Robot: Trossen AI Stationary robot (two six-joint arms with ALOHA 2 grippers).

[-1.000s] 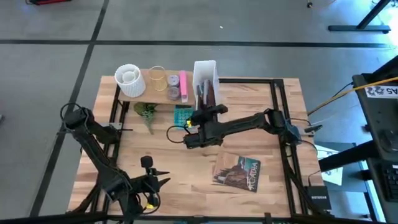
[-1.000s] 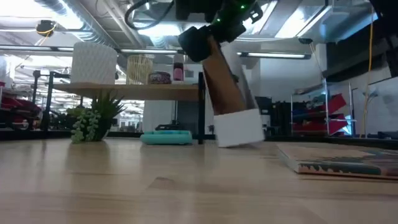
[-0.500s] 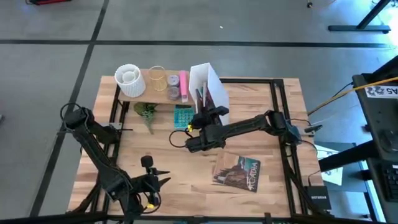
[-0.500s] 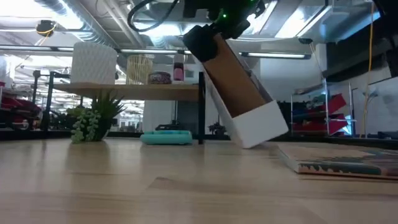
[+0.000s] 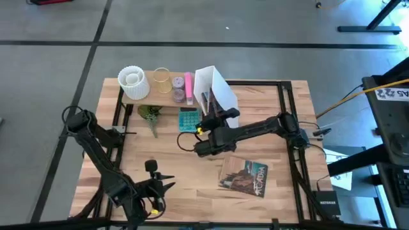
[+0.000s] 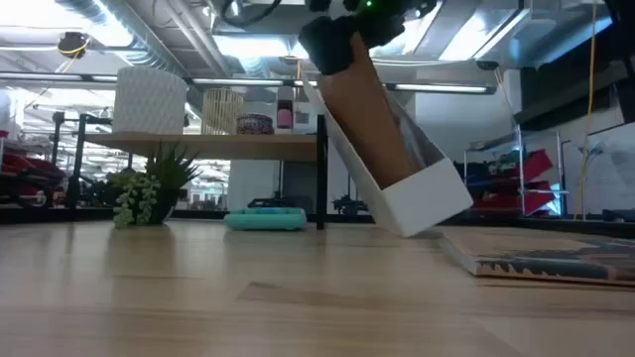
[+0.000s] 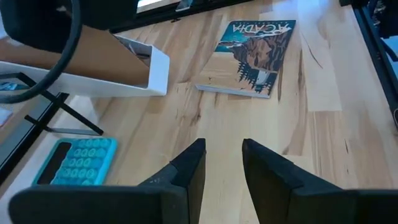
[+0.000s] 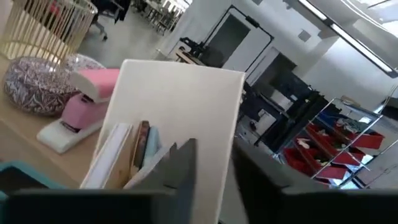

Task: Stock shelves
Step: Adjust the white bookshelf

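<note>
Seen from above: light-wood table on grey floor. Shelf at the far edge already stocked with a white pot, wire cup, pink stapler. Beneath or just in front, a small plant and teal calculator. File box just right of the shelf, tilted, top edge pinched by the right gripper. Book flat near the front, well apart from the box, judged not yet shelved. Left gripper parked at the near left.

At table height: box leaning steeply, white base lifted at one end, cardboard-brown side showing, held from above. Shelf behind, loaded. Book lying flat to one side.

Left wrist: own fingers parted, holding nothing, over bare wood. Box, calculator and book ahead.

Right wrist: fingers closed on the box's white wall, a few thin books inside. Stapler and a patterned bowl beyond.

Judged mid-task: box needs setting upright, book still to go in.
</note>
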